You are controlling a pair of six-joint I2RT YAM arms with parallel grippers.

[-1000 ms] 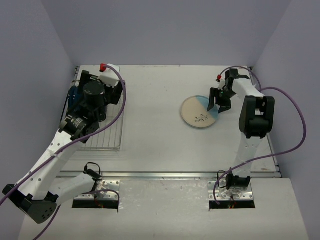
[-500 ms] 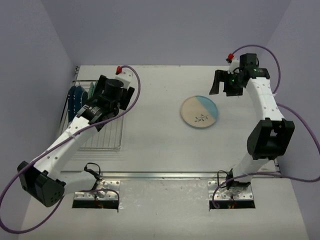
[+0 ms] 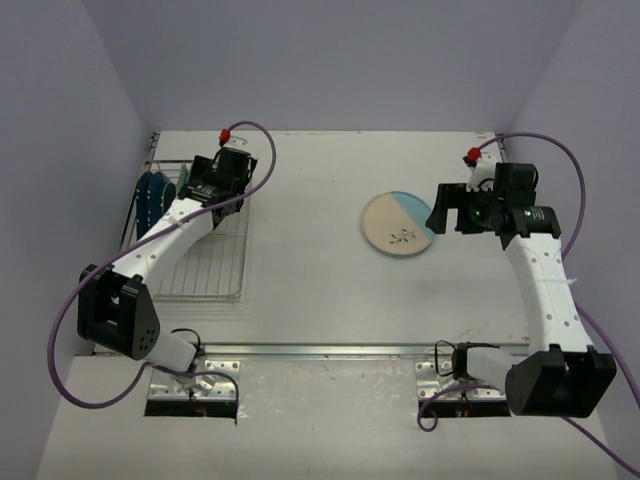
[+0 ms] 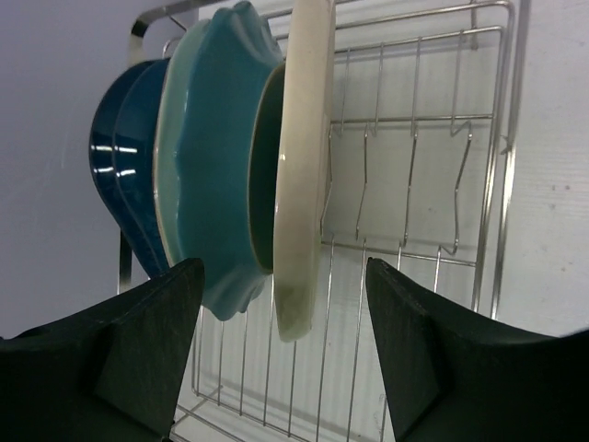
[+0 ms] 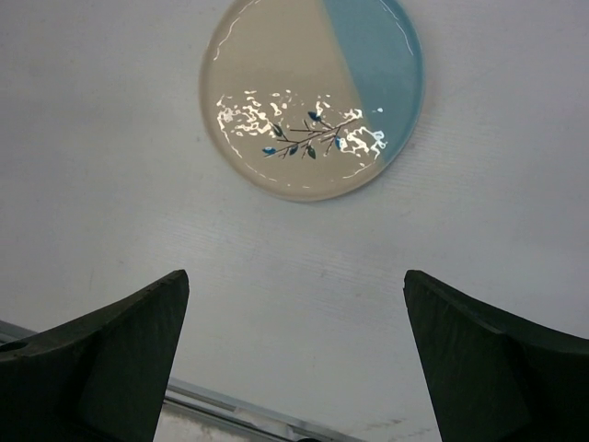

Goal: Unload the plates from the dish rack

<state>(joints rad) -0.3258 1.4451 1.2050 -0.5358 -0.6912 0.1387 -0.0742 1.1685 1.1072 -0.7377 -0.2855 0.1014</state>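
Note:
The cream-and-light-blue plate with a dark sprig lies flat on the table; it also shows in the right wrist view. My right gripper is open and empty, just right of that plate. The silver wire dish rack stands at the far left. Three plates stand on edge in it: a cream-rimmed one, a teal scalloped one and a dark navy one, seen together in the left wrist view. My left gripper is open, its jaws either side of the cream rim, not touching.
The rack's right half holds only bare bars. Purple walls close the table on the left, back and right. A metal strip runs along the near table edge. Purple cables loop off both arms.
My left arm has straightened and its gripper now sits at the rack's back end, facing the standing plates. My right arm has risen at the right side of the flat plate.

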